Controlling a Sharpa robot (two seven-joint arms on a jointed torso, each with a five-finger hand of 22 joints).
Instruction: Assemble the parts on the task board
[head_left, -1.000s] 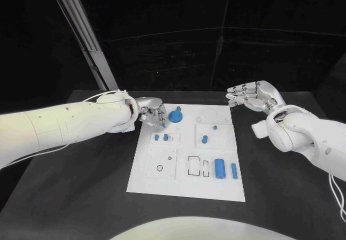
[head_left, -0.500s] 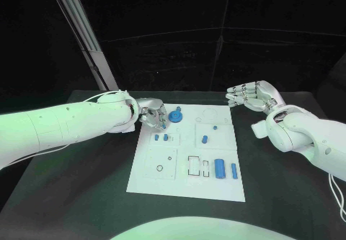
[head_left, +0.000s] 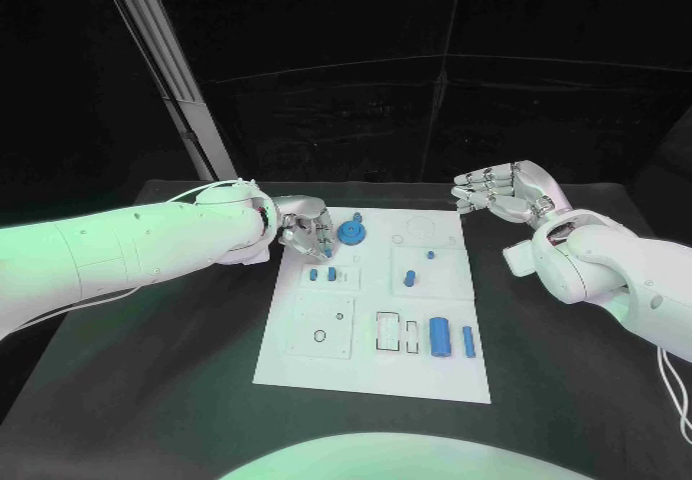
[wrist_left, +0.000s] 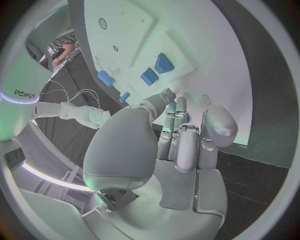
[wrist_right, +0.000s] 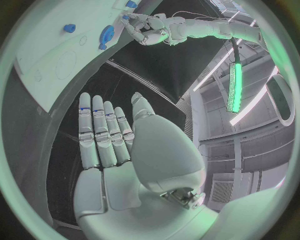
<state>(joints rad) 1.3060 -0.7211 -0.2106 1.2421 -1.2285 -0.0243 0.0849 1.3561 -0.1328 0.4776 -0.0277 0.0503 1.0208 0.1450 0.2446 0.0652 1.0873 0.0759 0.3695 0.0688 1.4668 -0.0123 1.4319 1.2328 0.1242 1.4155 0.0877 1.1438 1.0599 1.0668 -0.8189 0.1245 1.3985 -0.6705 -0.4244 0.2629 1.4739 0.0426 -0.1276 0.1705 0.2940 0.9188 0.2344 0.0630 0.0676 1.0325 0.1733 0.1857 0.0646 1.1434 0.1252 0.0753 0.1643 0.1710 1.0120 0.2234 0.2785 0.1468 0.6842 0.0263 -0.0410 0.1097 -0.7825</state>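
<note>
Head view: left hand fingers (curled) touch blue part.

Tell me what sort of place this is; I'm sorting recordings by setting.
Probably a robotics lab test cell: a white task board with blue parts on a black table, dark curtained walls, and an overhead light strip.

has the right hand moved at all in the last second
No. In the head view the right hand hangs open, off the far right corner of the task board, at the same spot against that corner as before.
</note>
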